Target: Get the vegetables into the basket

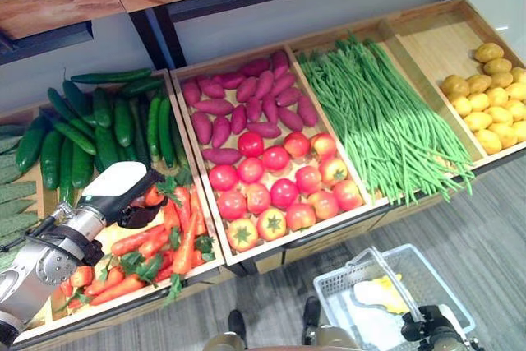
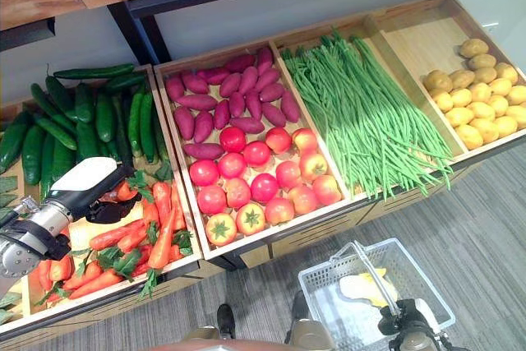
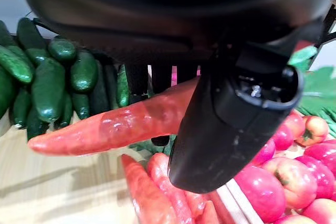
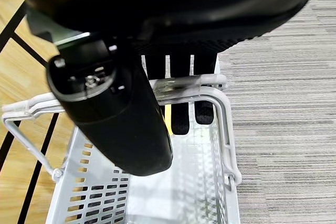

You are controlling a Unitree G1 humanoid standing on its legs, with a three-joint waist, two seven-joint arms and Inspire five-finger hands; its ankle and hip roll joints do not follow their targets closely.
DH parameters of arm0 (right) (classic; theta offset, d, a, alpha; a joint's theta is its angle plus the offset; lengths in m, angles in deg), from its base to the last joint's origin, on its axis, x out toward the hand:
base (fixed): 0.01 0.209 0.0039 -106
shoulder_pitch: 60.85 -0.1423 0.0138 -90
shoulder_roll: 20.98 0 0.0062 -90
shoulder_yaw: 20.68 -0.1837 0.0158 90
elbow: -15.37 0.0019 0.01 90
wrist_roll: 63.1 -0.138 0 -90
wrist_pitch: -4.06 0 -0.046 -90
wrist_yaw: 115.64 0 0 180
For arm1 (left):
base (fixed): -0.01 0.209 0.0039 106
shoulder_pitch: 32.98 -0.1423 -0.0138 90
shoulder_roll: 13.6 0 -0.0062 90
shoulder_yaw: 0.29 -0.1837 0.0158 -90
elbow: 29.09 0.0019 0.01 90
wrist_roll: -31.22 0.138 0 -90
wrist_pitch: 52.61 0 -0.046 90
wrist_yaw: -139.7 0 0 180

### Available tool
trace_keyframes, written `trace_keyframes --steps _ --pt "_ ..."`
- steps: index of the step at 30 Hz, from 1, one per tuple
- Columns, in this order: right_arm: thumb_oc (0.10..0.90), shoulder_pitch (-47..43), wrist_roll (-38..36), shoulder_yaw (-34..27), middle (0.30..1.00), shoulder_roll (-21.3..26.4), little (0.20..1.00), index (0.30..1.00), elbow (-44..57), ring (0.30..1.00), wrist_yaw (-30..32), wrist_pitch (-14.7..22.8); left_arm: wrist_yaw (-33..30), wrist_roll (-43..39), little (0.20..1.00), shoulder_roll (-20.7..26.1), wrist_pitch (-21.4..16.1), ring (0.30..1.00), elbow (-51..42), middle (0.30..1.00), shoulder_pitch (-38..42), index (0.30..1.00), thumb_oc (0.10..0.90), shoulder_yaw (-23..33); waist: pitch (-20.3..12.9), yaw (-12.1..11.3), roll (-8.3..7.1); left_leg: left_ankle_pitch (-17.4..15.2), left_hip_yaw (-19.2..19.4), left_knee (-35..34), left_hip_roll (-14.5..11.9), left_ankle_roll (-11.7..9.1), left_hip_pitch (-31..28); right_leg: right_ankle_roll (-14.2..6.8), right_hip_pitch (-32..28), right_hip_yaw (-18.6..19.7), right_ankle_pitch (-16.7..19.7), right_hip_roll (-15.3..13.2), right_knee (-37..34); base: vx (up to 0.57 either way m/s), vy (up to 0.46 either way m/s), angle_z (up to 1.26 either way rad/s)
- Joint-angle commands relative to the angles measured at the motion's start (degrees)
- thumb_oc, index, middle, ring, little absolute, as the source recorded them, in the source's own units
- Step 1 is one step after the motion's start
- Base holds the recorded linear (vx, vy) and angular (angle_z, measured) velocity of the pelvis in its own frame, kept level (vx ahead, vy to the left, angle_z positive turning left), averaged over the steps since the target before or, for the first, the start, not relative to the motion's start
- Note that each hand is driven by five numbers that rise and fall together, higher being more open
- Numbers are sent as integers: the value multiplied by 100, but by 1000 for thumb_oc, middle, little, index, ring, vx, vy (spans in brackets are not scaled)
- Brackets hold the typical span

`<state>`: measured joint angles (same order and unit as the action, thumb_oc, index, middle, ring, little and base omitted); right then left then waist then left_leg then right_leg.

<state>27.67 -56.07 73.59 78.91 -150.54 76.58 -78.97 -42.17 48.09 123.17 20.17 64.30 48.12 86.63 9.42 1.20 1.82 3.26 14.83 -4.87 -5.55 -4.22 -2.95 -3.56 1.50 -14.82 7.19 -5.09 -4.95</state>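
Orange against dark fingers: the left hand [image 1: 136,203] is curled round a carrot [image 3: 113,127], thumb on one side and fingers on the other, and in the left wrist view the carrot lies crosswise in that grip with its tapered tip sticking out past the hand. The hand sits over the carrot pile [image 1: 156,252] in the second wooden bin [image 1: 215,236] from the left, with cucumbers [image 1: 99,129] heaped just behind it.

Next bin along, purple sweet potatoes [image 1: 246,100] fill the back and tomatoes [image 1: 279,191] the front. Beside those, long green beans [image 1: 382,117] fan out, and in the far bin yellow potatoes [image 1: 491,96] are stacked against the side.

Down on the grey carpet floor [image 1: 485,236], in front of the display, there's the white plastic basket [image 1: 353,285]. The right hand [image 4: 181,114] has its fingers hooked over the basket handle [image 4: 212,90], the thumb closing in from the other side, so it's gripping that handle firmly. Something yellow [image 1: 393,284] and something pale already lie inside the basket, though I can't tell what they are.
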Motion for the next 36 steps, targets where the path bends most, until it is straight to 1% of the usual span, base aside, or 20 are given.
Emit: trace_keyframes --steps 1,7,9,12,14,17,18,19,20,22,24,25,26,27,29,30,31,33,34,36 --pt "400 -205 -89 -31 300 297 300 300 -27 300 220 150 -184 -393 300 447 -173 300 -294 300 293 300 400 520 -300 57 -326 35 -217 -7 -222 -239 77 -709 -67 236 63 -705 -5 12 1 -7" --pt "400 -221 -207 -155 300 327 300 300 -63 300 256 163 -139 -613 300 562 -247 300 -552 300 589 300 400 349 -151 52 -424 -207 -239 780 -190 -252 566 -686 -19 313 107 -799 -5 -32 0 -10" --pt "400 -213 -241 -177 300 347 300 300 -34 300 272 184 -160 -649 300 577 -315 300 -515 300 738 300 400 180 -135 96 -445 -308 -239 1013 -175 -251 706 -690 24 347 126 -839 14 -14 43 -1" --pt "400 -168 -283 -257 300 351 300 300 -4 300 298 173 -92 -760 300 688 -330 300 -671 300 990 300 400 -71 -123 157 -451 -460 -210 1161 -101 -179 763 -732 73 429 153 -908 64 2 112 -5" --pt "400 -155 -262 -273 300 357 300 300 -1 300 309 149 -119 -788 300 784 -411 300 -633 300 1140 300 400 -308 -113 238 -450 -524 -103 1126 -13 -90 721 -802 176 540 228 -992 142 6 181 -12" --pt "400 -177 -260 -289 300 303 300 300 23 300 325 127 -111 -825 300 921 -451 300 -754 300 1452 300 400 -556 -102 342 -473 -531 100 957 183 33 675 -973 403 748 604 -1134 150 -22 192 -31" --pt "400 -201 -247 -285 300 291 300 300 34 300 330 107 -113 -849 300 953 -464 300 -827 300 1496 300 400 -551 -84 360 -472 -571 186 920 235 70 651 -1046 489 836 855 -1182 131 -79 163 -46" --pt "400 -262 -233 -235 300 243 300 300 51 300 326 92 -135 -850 300 1022 -483 300 -872 300 1515 300 400 -504 -99 374 -485 -505 305 851 246 97 691 -1077 651 946 965 -1211 136 -105 117 -42" --pt "400 -300 -252 -198 300 189 300 300 81 300 323 103 -153 -879 300 1085 -492 300 -911 300 1525 300 400 -474 -93 375 -485 -483 396 818 202 121 705 -1078 743 1056 938 -1185 188 -141 104 -49" --pt "400 -348 -308 -121 300 114 300 300 87 300 310 114 -185 -953 300 1161 -498 300 -920 300 1579 300 400 -481 -57 318 -426 -449 577 777 93 192 725 -987 764 933 567 -1097 585 -136 91 -72" --pt "400 -351 -321 -109 300 65 300 300 66 300 310 136 -217 -998 300 1186 -487 300 -925 300 1490 300 400 -375 -101 177 -363 -376 780 702 12 233 753 -865 620 484 146 -1069 992 -85 122 -70" --pt "400 -339 -290 -110 300 52 300 300 42 300 305 132 -210 -1016 300 1207 -459 300 -995 300 1445 300 400 -298 -169 85 -305 -440 796 621 -10 213 708 -889 461 282 -63 -1072 1178 -24 141 -63" --pt "400 -326 -254 -104 300 49 300 300 43 300 305 142 -200 -1024 300 1212 -452 300 -1025 300 1329 300 400 -191 -204 19 -274 -402 912 559 -27 230 682 -859 330 91 -179 -1107 1450 -7 118 -76" --pt "400 -323 -237 -96 300 54 300 300 30 300 310 145 -182 -1015 300 1226 -453 300 -1088 300 1183 300 400 -45 -245 -13 -268 -378 1010 477 -17 226 632 -847 236 23 -260 -1126 1561 -47 60 -69" --pt "400 -325 -210 -96 300 57 300 300 6 300 317 139 -166 -1008 300 1233 -440 300 -1152 300 1090 300 400 41 -306 -58 -280 -349 1104 428 -11 227 617 -854 85 -58 -284 -1136 1576 -17 15 -73" --pt "400 -340 -191 -114 300 76 300 300 -50 300 330 120 -139 -1004 300 1236 -426 300 -1238 300 962 300 400 189 -407 -151 -312 -310 1273 386 16 257 626 -877 -206 -124 -231 -1128 1633 -20 -3 -55" --pt "400 -338 -196 -120 300 83 300 300 -35 300 330 127 -135 -984 300 1235 -414 300 -1217 300 867 300 400 265 -451 -176 -349 -305 1336 385 58 279 644 -889 -347 -60 -176 -1081 1586 -32 -7 -38" --pt "400 -309 -178 -102 300 82 300 300 -8 300 344 125 -164 -948 300 1229 -417 300 -1245 300 712 300 400 445 -497 -248 -393 -251 1532 349 74 234 613 -900 -510 -148 -228 -1017 1205 9 -72 -79" --pt "400 -241 -183 -123 300 79 300 300 -19 300 349 134 -153 -961 300 1134 -416 300 -1234 300 644 300 400 519 -548 -190 -399 -194 1593 349 47 187 547 -850 -567 -181 -444 -894 895 38 -177 -130" --pt "400 -164 -185 -169 300 97 300 300 10 300 343 135 -134 -1012 300 1085 -410 300 -1252 300 674 300 400 483 -553 -124 -369 -83 1604 316 -21 100 544 -791 -627 -252 -566 -798 664 14 -173 -76"
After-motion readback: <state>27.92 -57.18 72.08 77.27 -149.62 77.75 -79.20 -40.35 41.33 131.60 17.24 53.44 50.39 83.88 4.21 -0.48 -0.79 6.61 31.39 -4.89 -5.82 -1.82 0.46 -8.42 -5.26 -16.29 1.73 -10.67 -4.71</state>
